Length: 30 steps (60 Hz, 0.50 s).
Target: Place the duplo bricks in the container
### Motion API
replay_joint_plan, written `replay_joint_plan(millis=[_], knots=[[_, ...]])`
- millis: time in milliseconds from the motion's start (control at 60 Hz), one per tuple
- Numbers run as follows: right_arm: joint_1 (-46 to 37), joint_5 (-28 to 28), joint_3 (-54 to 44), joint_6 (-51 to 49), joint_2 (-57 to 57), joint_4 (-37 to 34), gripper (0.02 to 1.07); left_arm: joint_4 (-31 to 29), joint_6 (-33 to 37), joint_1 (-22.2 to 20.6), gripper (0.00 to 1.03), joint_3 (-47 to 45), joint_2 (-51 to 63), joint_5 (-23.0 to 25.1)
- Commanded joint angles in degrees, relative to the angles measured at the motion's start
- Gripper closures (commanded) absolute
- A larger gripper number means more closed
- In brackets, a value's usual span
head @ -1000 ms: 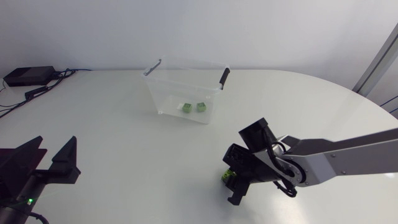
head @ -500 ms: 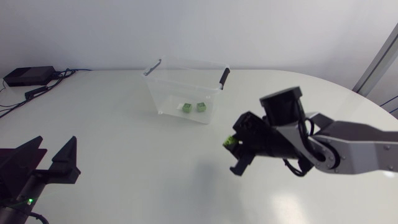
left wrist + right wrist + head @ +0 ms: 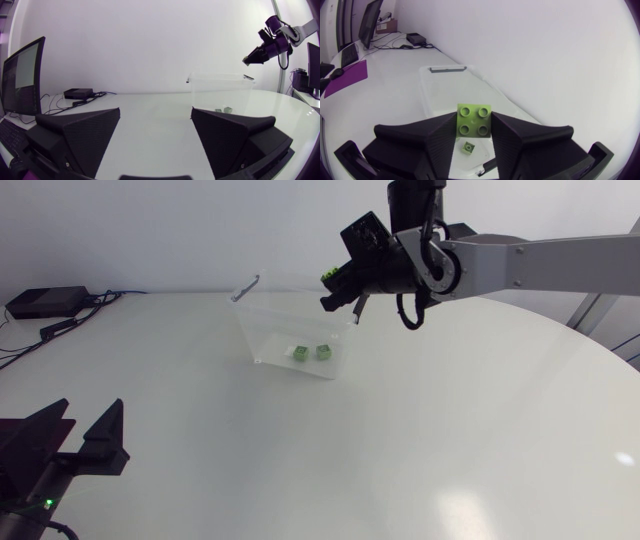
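Duplo brick (image 3: 474, 120), green, is clamped between the fingers of my right gripper (image 3: 340, 288), above the clear container (image 3: 270, 330). Two more green bricks (image 3: 299, 353) lie on the container floor. My left gripper (image 3: 155, 132) is held well above the table, fingers apart.

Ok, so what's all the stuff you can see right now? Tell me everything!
table: one, white, under everything.
container: one, clear with dark handles, on the table's far side.
duplo bricks in the container: two, green, side by side on its floor.
held duplo brick: one, green, up in the air over the container's right end.
black box: one, black, at the table's far left corner.
cables: a few, black, beside the black box.
left tool: one, black, open, at the table's near left.
right tool: one, black, shut on the held duplo brick, above the container.
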Motion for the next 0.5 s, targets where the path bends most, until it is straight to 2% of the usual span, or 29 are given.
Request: replay_joint_plan(millis=[0,100,350,483], knots=[[-2.5,-0.5,1.4,4.1,2.7,-0.4,0.08,0.5,0.3,0.4,0.04,-1.1,-0.6,0.3],[-4.8,-3.3,-1.1,5.7,1.1,-0.3,0.06,0.5,0.3,0.4,0.04,-1.1,-0.6,0.3],[-7.5,-3.2,-8.2,5.7,-7.5,0.0,0.06,0.5,0.3,0.4,0.04,-1.1,-0.6,0.3],[-8.7,-0.7,-11.7,6.0,-13.7,-0.4,0.06,0.5,0.3,0.4,0.04,-1.1,-0.6,0.3]])
